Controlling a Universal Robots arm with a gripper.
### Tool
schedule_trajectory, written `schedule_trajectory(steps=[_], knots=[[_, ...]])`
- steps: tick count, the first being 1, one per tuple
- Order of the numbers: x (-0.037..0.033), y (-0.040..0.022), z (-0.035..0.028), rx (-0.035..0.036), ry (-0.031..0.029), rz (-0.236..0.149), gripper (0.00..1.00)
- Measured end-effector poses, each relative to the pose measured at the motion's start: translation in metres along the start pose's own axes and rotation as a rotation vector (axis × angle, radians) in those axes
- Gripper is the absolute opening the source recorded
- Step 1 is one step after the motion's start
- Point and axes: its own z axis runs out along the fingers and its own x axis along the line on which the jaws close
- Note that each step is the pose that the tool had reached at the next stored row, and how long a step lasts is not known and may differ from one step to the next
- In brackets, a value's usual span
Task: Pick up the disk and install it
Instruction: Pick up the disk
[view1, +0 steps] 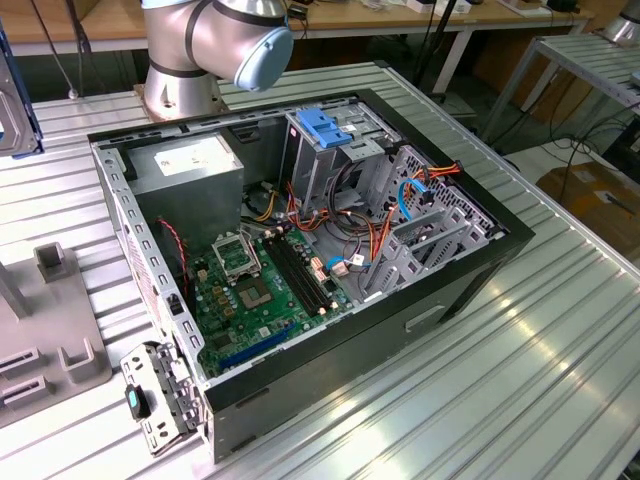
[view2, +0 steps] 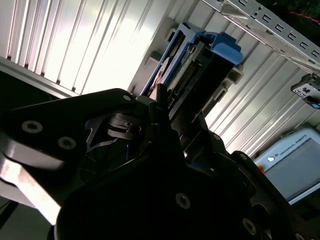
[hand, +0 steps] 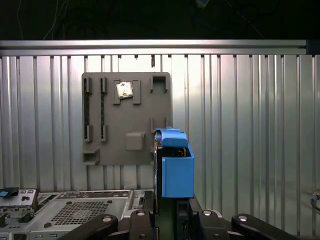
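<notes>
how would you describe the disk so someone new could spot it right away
Start from the ribbed metal table in the first wrist view, then the flat grey fixture plate lying on it. In front of that plate's corner, the disk sticks out of the claw; its bright blue plastic frame sets it apart from the grey all around.

Small print on grey teach pendant (view2: 292, 167)
</notes>
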Motion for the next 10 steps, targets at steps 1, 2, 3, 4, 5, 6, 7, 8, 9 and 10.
schedule_trajectory(steps=[1,2,3,4,5,6,7,8,9,10], knots=[[0.0000,-0.0011,0.0000,0.0000,0.0000,0.000,0.35],[-0.0001,-0.0056,0.0000,-0.0001,0.0000,0.000,0.35],[-0.0002,-0.0088,0.0000,0.0000,0.0000,0.000,0.35],[-0.0002,-0.0098,0.0001,-0.0001,0.0000,0.000,0.35],[-0.0003,-0.0108,0.0000,-0.0001,0.0000,0.000,0.35],[-0.0003,-0.0131,0.0001,0.0000,0.0000,0.000,0.35],[-0.0003,-0.0151,0.0001,-0.0001,0.0000,0.000,0.35],[-0.0004,-0.0160,0.0001,-0.0001,0.0000,0.000,0.35],[-0.0004,-0.0169,0.0001,0.0000,0.0000,0.000,0.35],[-0.0004,-0.0179,0.0001,-0.0001,0.0000,0.000,0.35]])
